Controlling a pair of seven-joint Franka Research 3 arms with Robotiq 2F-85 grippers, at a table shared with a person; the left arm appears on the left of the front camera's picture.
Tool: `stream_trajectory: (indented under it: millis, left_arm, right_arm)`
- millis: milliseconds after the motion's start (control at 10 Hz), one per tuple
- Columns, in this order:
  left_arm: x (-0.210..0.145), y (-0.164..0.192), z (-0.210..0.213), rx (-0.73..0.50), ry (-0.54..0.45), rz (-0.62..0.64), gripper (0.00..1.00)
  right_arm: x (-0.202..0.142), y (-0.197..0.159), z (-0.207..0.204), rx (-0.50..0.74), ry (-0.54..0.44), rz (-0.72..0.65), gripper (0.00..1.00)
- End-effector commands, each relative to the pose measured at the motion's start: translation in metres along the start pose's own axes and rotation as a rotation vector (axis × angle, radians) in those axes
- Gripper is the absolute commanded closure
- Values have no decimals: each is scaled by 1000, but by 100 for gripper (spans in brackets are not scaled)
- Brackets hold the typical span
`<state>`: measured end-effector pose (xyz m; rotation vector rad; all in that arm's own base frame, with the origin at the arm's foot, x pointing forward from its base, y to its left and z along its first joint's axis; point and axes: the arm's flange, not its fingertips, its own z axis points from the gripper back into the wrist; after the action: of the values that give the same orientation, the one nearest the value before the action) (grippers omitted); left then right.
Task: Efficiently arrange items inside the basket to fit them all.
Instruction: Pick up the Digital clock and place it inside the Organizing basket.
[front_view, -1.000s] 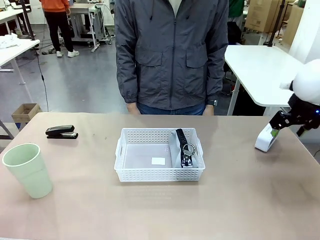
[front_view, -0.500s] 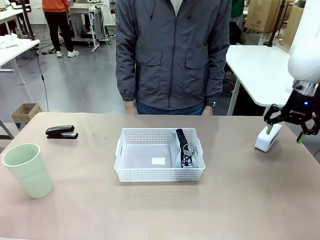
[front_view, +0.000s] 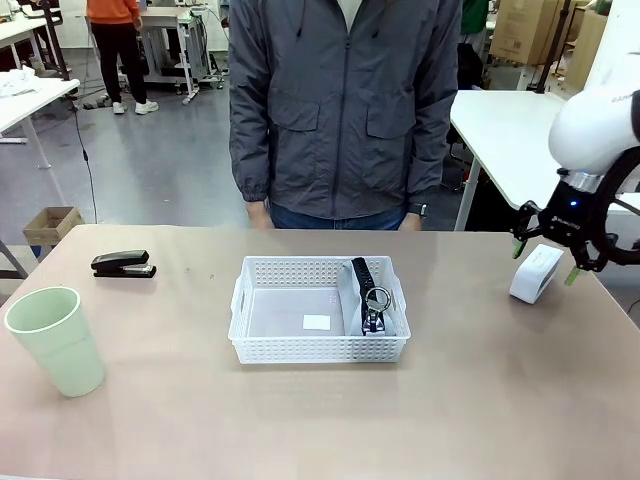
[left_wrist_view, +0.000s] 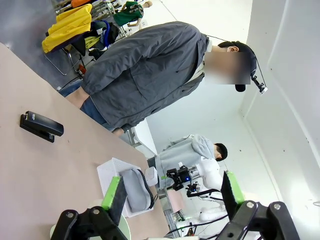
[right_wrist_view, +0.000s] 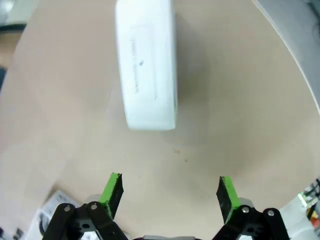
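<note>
The white basket (front_view: 318, 349) sits mid-table with the grey zip pouch (front_view: 371, 297) standing on edge along its right wall. Far left lie the black stapler (front_view: 123, 264) and, nearer, the pale green cup (front_view: 55, 340). The white boxy block (front_view: 530, 283) rests at the table's right side. My right gripper (front_view: 546, 260) hovers open just above it, one green fingertip on either side. From the right wrist, the block (right_wrist_view: 146, 62) lies ahead of the open gripper (right_wrist_view: 170, 192). My left gripper (left_wrist_view: 170, 192) is open and holds nothing, facing the stapler (left_wrist_view: 41, 126), basket (left_wrist_view: 111, 172) and pouch (left_wrist_view: 135, 186).
A person in a grey jacket (front_view: 345, 110) stands at the far edge behind the basket, arms down. The brown tabletop (front_view: 480, 400) has free room in front of the basket and between the basket and the block. Another white table (front_view: 520, 140) stands behind on the right.
My right gripper has turned and shifted a little leftward to hang over the block. The block, basket, stapler and cup have not moved.
</note>
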<state>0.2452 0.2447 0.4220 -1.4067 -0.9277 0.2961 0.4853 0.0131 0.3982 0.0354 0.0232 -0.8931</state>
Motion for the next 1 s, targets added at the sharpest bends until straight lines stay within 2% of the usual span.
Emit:
stream_trajectory:
  millis: [0, 300, 600, 900]
  left_arm:
    - [0, -2, 1, -15, -4, -19, 0]
    - [0, -2, 1, -15, -4, -19, 0]
    - [0, -2, 1, -15, -4, -19, 0]
    - [0, -2, 1, -15, -4, -19, 0]
  right_arm:
    - [14, 19, -4, -97, -42, -127, 0]
    - [37, 25, -11, -149, -22, -179, 0]
    - [58, 30, -34, -240, -49, -156, 0]
    - [68, 35, -63, -201, 27, -103, 0]
